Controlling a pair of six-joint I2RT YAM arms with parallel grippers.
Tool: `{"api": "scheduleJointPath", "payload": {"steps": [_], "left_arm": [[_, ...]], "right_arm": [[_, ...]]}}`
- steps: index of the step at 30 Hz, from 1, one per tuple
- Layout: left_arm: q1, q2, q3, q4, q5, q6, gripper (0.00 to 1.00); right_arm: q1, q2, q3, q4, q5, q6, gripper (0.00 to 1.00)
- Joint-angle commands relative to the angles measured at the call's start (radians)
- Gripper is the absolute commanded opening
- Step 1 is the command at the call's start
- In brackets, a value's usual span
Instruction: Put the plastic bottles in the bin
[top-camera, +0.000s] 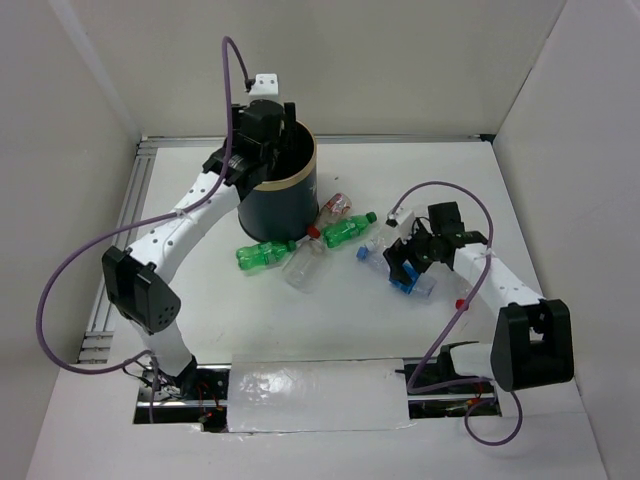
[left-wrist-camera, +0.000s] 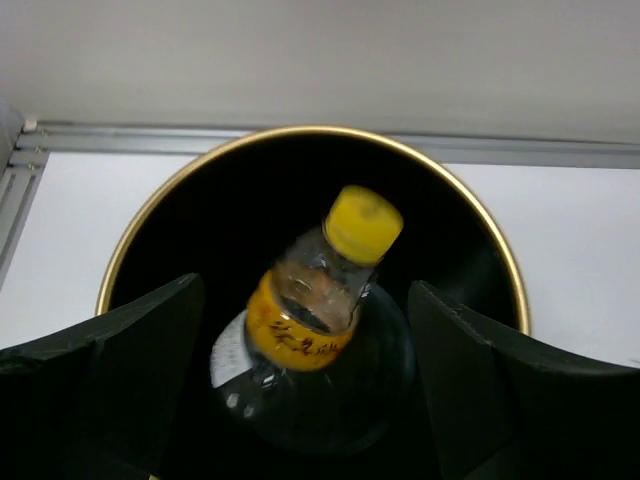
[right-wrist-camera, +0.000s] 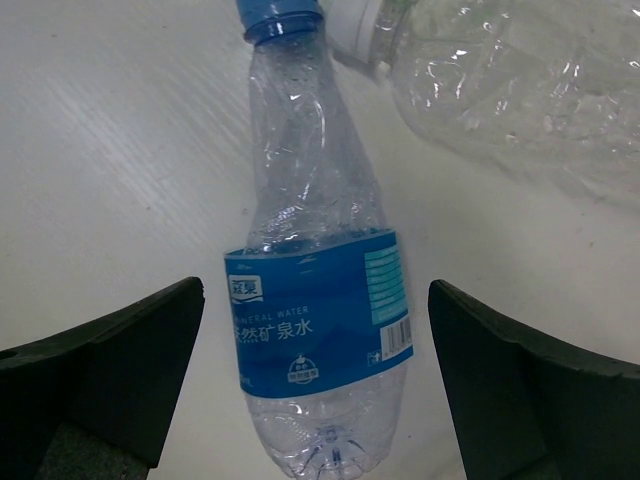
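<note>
The dark bin (top-camera: 282, 205) with a gold rim (left-wrist-camera: 320, 130) stands at the back. My left gripper (top-camera: 262, 135) hangs over its mouth, open. A clear bottle with a yellow cap and label (left-wrist-camera: 315, 310) lies loose inside the bin, between my spread left fingers (left-wrist-camera: 150, 370) but untouched. My right gripper (top-camera: 410, 265) is open and low over a clear blue-labelled bottle (right-wrist-camera: 315, 300) lying on the table, one finger on each side of it, apart from it. Two green bottles (top-camera: 265, 255) (top-camera: 348, 230), a clear bottle (top-camera: 305, 268) and a red-labelled one (top-camera: 337, 207) lie in front of the bin.
Another clear bottle (right-wrist-camera: 500, 90) with a white cap lies just beyond the blue-labelled one, close to its neck. White walls enclose the table on the left, back and right. A foil-covered strip (top-camera: 320, 395) runs between the arm bases.
</note>
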Motion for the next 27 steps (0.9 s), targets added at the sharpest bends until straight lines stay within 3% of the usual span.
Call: {"api": "scheduleJointPath", "payload": {"steps": [1,8,11,15,16,17,18,21,25,27], "left_arm": [[0.005,-0.008,0.063,-0.009,-0.01,-0.038,0.97],[-0.05,-0.098,0.046,-0.018,0.015,0.037,1.0],[-0.137,-0.262,-0.107,-0.03,0.061,0.062,1.0],[-0.246,-0.518,-0.542,-0.039,0.18,0.051,0.94],[-0.263,-0.556,-0.601,-0.048,0.238,0.051,0.92],[-0.274,-0.59,-0.652,-0.049,0.265,0.066,0.88],[-0.306,-0.644,-0.734,-0.059,0.283,0.066,0.86],[-0.363,-0.673,-0.811,-0.07,0.377,0.097,0.81],[-0.421,-0.577,-0.812,-0.084,0.42,0.066,0.84],[-0.458,-0.517,-0.812,-0.056,0.345,0.016,0.91]], "right_arm": [[0.023,0.016,-0.019,0.084,0.113,0.033,1.0],[0.073,0.079,-0.046,0.111,0.189,0.033,1.0],[0.109,0.105,-0.071,0.133,0.231,0.044,0.99],[0.14,0.148,-0.089,0.163,0.282,0.053,0.92],[0.14,0.158,-0.089,0.141,0.282,0.038,0.86],[0.14,0.158,-0.079,0.124,0.241,0.027,0.71],[0.14,0.118,-0.063,0.078,0.21,0.01,0.63],[0.14,-0.001,-0.014,-0.008,0.076,-0.072,0.39],[0.14,-0.068,0.165,-0.276,-0.106,-0.221,0.15],[0.14,-0.068,0.325,-0.353,-0.2,-0.276,0.12]]}}
